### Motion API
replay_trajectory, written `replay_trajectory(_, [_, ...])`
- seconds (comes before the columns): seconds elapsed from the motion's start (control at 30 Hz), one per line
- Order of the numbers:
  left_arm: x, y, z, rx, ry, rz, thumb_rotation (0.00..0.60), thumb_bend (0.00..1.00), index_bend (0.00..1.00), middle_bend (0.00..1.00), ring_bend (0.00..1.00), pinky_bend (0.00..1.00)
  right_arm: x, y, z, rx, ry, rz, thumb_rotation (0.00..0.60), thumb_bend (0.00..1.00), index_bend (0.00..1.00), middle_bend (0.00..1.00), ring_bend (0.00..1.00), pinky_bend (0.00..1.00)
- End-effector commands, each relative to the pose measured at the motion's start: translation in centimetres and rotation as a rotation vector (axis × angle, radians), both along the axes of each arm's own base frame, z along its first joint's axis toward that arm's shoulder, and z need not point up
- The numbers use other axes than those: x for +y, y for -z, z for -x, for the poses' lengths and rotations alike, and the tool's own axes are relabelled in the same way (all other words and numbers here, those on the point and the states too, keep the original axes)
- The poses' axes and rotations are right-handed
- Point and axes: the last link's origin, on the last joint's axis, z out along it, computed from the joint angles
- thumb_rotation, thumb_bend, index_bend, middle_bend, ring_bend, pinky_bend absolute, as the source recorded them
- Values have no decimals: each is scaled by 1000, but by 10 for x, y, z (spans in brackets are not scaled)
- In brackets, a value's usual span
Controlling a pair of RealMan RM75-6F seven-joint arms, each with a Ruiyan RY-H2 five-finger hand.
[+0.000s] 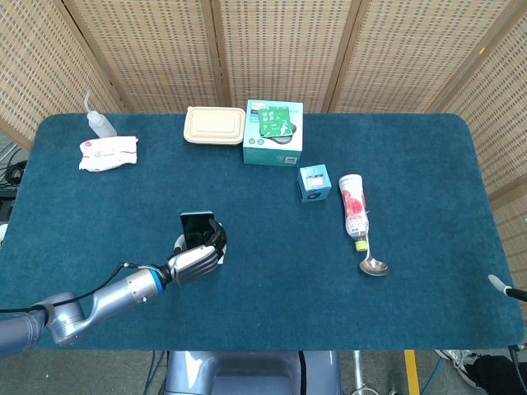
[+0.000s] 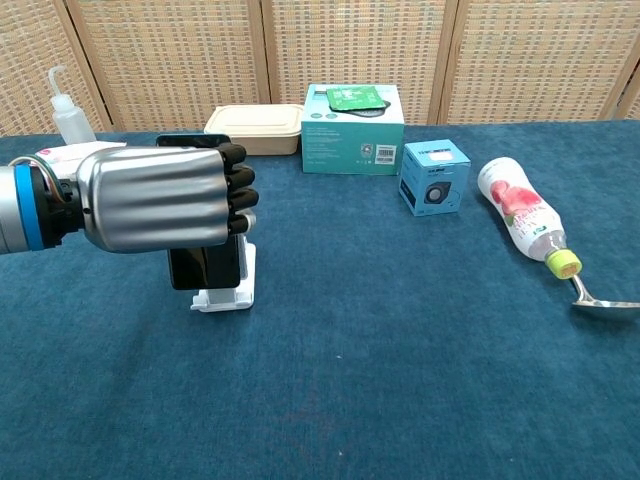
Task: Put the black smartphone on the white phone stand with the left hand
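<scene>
Phone (image 2: 205, 267), one black glossy slab, hovers upright just above the ledge of the one white stand (image 2: 226, 292) near the table's (image 1: 263, 321) front-left part, grasped by the left hand (image 2: 160, 198). Rightward: one tan container (image 1: 214, 125), two boxes, one bottle (image 1: 353, 206), one spoon (image 1: 373, 264).

The left hand (image 2: 160, 197) has a ribbed silver back and black fingers (image 2: 238, 185). A blue band rings its wrist; the arm (image 1: 74, 309) is grey.
</scene>
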Motion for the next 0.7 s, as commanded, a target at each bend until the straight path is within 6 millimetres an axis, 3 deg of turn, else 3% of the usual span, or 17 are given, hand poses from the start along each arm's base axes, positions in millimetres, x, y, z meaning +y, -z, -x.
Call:
replay_trajectory(0.03, [-1,5,-1,12,4,-4,600,225,473,478,401,360,0,-2,1,-6,-1,2,600,53,0,0,0,0])
replay_trajectory(0.53, [-5,26,0,26,-16,-23,600,201,471,457,397,360,1,-5,4,-24,1,3,600,53,0,0,0,0])
replay_trajectory(0.57, [-6,27,0,22,-24,-24,600,179,443,387,380,360,1,-5,4,-24,1,3,600,53,0,0,0,0])
replay_trajectory(0.63, [-7,26,0,14,-34,-30,600,107,282,175,272,360,1,-5,4,-25,1,2,600,53,0,0,0,0])
replay_trajectory(0.7, [-9,26,-2,-1,-33,-33,600,19,50,11,98,359,1,-5,3,-24,2,2,600,53,0,0,0,0])
